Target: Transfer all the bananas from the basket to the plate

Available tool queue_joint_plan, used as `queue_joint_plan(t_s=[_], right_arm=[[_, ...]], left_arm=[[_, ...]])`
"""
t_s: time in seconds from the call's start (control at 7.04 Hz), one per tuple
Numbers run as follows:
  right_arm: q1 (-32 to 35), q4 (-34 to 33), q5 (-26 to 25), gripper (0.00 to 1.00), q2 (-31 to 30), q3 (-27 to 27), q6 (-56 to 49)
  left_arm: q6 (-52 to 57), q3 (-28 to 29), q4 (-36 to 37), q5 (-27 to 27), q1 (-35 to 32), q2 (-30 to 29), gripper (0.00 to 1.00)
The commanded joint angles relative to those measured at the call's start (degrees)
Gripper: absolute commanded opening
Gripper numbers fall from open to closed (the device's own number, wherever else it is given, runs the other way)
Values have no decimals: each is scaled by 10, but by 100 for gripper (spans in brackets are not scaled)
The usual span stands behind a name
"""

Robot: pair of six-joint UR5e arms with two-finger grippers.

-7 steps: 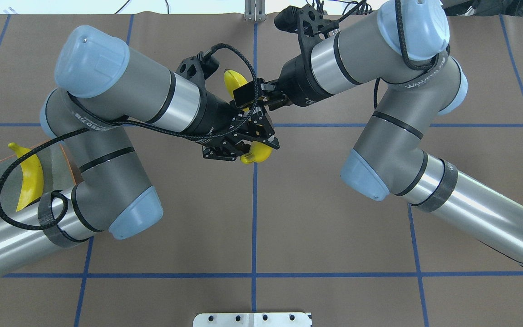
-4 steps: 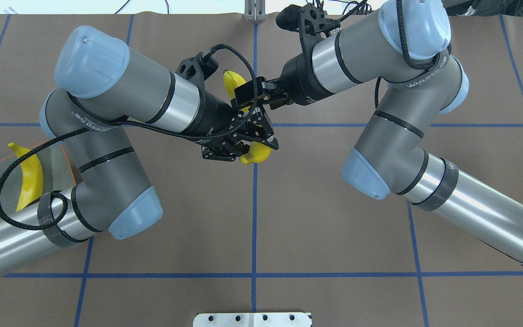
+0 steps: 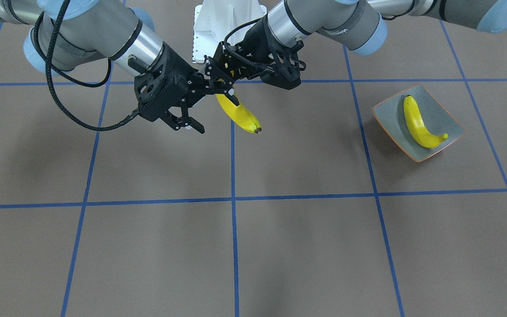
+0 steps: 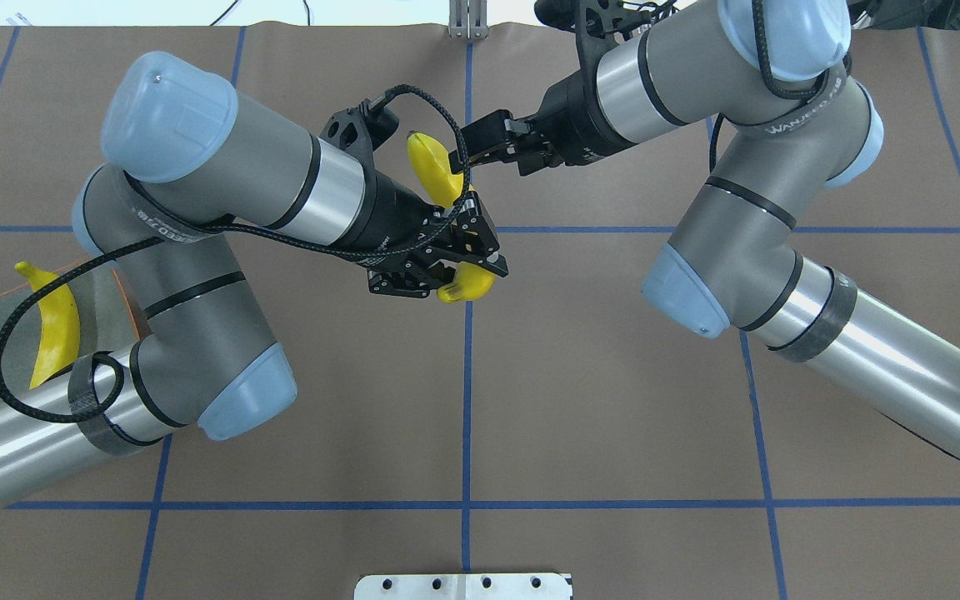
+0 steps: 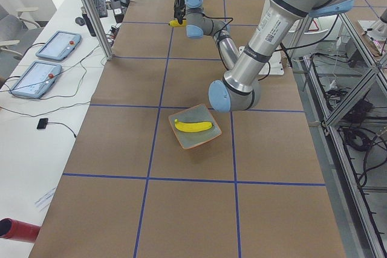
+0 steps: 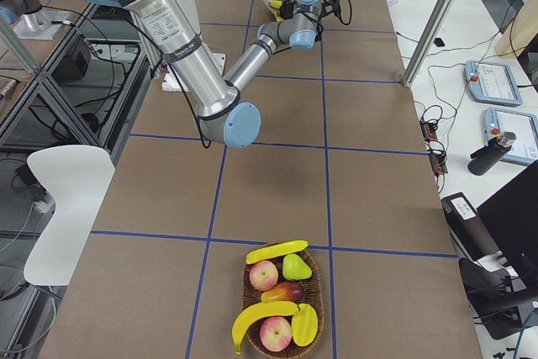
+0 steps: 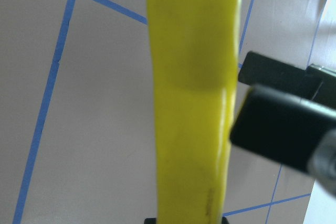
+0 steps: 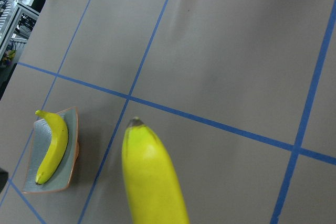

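**A:** From the front, where is the banana?

**B:** Up over the counter's middle. The left claw pinches its middle; the right claw is spread, empty.

**A:** From above?

**B:** Same pinch. It's probably light, soft, smooth: hold its thick middle gently.

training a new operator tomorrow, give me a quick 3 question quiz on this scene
1. True or false: the left claw grips the raised banana.
2. How many bananas lie on the plate?
3. The right claw is: A) shut on a banana, B) open and empty, C) resting on the plate.
Key: 1 true; 2 one; 3 B.
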Motion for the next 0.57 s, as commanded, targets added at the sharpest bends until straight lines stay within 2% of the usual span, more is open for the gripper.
queue_joint_plan(t_s=[0.0,0.43], right_arm=[[22,-1,2,99,0,-5,1],[66,-5,4,99,-19,-5,29]], left_arm=[[1,4,1,0,5,7,0],[-2,-14,14,-4,0,54,0]])
